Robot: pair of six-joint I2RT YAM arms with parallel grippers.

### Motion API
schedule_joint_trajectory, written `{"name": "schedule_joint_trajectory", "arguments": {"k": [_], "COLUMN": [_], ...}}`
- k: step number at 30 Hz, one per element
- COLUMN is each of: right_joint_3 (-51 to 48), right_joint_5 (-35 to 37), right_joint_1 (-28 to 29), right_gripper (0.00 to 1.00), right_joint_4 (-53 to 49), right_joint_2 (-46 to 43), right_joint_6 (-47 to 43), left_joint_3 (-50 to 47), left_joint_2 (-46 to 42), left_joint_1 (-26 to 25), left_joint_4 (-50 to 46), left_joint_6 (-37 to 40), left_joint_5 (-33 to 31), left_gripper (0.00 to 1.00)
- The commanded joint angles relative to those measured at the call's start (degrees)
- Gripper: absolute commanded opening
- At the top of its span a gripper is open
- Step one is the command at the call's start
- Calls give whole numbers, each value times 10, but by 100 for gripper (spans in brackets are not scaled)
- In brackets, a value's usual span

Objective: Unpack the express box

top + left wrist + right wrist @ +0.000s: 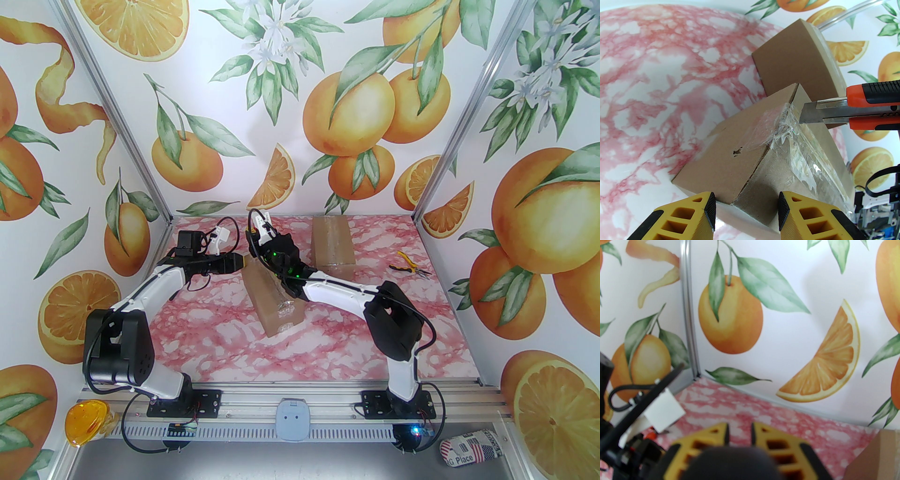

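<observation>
1. Box (276,309) lies just off the centre of the table (211,337) toward 9 o'clock, its long axis running from 11 to 5 o'clock; the flaps are shut
2. Tape (787,131), clear and crumpled at the 11 o'clock end, covers the top seam and runs on along the lid; I see no slit through it yet
3. Knife (869,110), orange and black, comes in from 3 o'clock in the left wrist view with its blade (811,114) out and the tip at the tape on the top corner; whether it bites in I cannot tell
4. Left claw (746,206) is spread, its pads either side of the box's low corner at the 11 o'clock end; contact is unclear, so I read it as set to steady the box rather than clamped on it
5. Right claw (740,432) has its fingers pressed almost together with a thin gap, and a dark blur sits in front of them; since the knife is held up and the left claw is free, I judge the right claw is pinching the knife
6. Second box (333,243) at 12 o'clock looks sealed; pliers (410,266) lie at 2 o'clock, apart from both boxes
7. Progress, as a judgement: early, with cutting only at its start; what is left is slitting the seam, lifting the flaps and taking the contents out
</observation>
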Motion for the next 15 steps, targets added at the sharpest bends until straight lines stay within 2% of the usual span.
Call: {"name": "schedule_joint_trajectory", "arguments": {"k": [1, 15], "right_joint_3": [0, -6], "right_joint_5": [11, 10], "right_joint_1": [3, 4], "right_gripper": [1, 1], "right_joint_4": [27, -11], "right_joint_2": [9, -7], "right_joint_6": [-5, 14], "left_joint_3": [-13, -12], "left_joint_2": [8, 15], "left_joint_1": [0, 0], "left_joint_4": [-16, -10], "left_joint_6": [1, -11], "left_joint_5": [-10, -15], "left_gripper": [47, 47]}}
